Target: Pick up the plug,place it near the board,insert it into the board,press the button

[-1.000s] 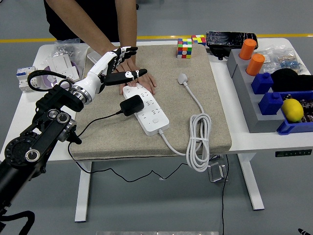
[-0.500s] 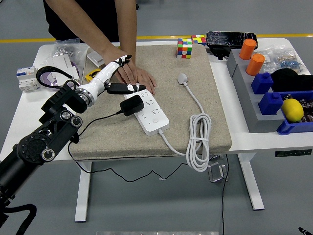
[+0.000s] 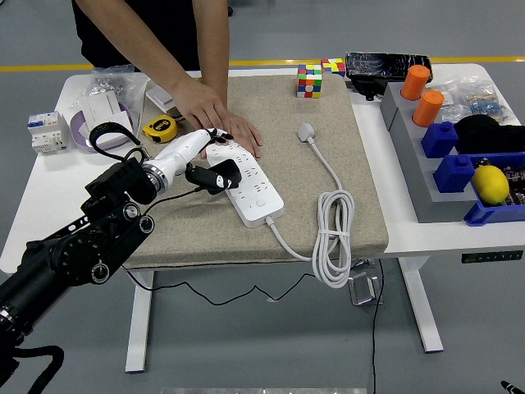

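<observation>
The robot's left hand [image 3: 199, 156] has dropped from above the person's hands to the mat [image 3: 361, 164], where it now rests at the left side of the white board [image 3: 250, 185], its thumb lying on the black plug [image 3: 223, 175]. Whether the fingers have closed round the plug cannot be told; the white fingers reach toward the board's far end. The plug sits seated on the board's left edge, unchanged from a second ago, its black cord [image 3: 164, 205] trailing left across the mat and over the table's near edge.

At the far side, a person's hand [image 3: 215, 115] presses flat on the mat against the board's far end, holding the same place as before. With the robot arm now lower, a yellow tape measure [image 3: 157, 127] shows on the mat near its left edge.

The board's own white cable [image 3: 332, 246] lies coiled at the mat's near right, its plug end [image 3: 307, 131] toward the far side. Two puzzle cubes [image 3: 310, 80] stand at the mat's far edge. A grey block with orange cylinders [image 3: 428, 107] and a blue bin with a lemon [image 3: 490, 184] occupy the table's right end.
</observation>
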Controlling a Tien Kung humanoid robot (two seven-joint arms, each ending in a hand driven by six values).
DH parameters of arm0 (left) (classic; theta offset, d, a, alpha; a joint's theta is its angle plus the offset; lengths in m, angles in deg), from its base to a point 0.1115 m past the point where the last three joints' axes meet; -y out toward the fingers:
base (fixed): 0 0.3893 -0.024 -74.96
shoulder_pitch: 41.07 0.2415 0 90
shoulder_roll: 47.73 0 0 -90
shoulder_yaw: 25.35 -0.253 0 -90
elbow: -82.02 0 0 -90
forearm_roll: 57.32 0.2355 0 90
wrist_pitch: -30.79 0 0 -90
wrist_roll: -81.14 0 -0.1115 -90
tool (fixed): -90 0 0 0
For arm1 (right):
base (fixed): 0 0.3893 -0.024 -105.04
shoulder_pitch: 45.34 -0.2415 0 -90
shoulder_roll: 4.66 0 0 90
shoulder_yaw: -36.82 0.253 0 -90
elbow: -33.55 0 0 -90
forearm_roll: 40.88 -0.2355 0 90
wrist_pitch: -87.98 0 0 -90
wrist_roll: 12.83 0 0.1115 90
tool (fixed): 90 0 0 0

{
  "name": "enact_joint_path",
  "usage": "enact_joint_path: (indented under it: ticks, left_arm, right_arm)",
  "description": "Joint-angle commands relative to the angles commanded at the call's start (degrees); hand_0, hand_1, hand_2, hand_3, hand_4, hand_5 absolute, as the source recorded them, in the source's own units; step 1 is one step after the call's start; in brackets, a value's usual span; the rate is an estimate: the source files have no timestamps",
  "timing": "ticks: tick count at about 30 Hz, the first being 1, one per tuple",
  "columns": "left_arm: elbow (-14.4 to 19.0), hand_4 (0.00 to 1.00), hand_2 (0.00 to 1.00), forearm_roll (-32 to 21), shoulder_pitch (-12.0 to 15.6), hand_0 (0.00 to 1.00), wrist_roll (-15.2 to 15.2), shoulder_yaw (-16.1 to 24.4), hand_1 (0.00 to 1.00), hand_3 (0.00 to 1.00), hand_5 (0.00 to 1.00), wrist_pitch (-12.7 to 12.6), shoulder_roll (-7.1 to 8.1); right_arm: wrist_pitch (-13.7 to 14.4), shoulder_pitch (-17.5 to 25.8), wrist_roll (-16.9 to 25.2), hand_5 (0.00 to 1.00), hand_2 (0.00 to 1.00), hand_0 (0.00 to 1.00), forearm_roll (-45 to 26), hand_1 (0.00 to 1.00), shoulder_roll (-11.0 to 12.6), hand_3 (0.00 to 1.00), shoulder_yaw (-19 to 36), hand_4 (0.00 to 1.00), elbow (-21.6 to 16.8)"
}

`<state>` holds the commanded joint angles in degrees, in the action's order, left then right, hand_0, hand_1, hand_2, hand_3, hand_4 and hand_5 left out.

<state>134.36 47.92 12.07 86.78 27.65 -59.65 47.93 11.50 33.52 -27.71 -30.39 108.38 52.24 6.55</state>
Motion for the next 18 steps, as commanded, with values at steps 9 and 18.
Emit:
enact_joint_path:
  ticks: [9, 18]
  left_arm:
    - [-3.2, 0.998, 0.806, 0.5, -0.3, 0.808, -0.4, -0.7, 0.834, 0.816, 0.206, -1.3, -1.42]
    - [-5.2, 0.997, 0.752, 0.3, -0.9, 0.754, -0.6, -1.0, 0.789, 0.762, 0.205, -2.0, -1.93]
  right_arm:
    - [0.0, 0.1, 0.0, 0.799, 0.767, 0.916, 0.0, 0.803, 0.0, 0.771, 0.1, 0.998, 0.0]
    - [0.0, 0.0, 0.1, 0.795, 0.767, 0.916, 0.0, 0.802, 0.0, 0.768, 0.2, 0.998, 0.1]
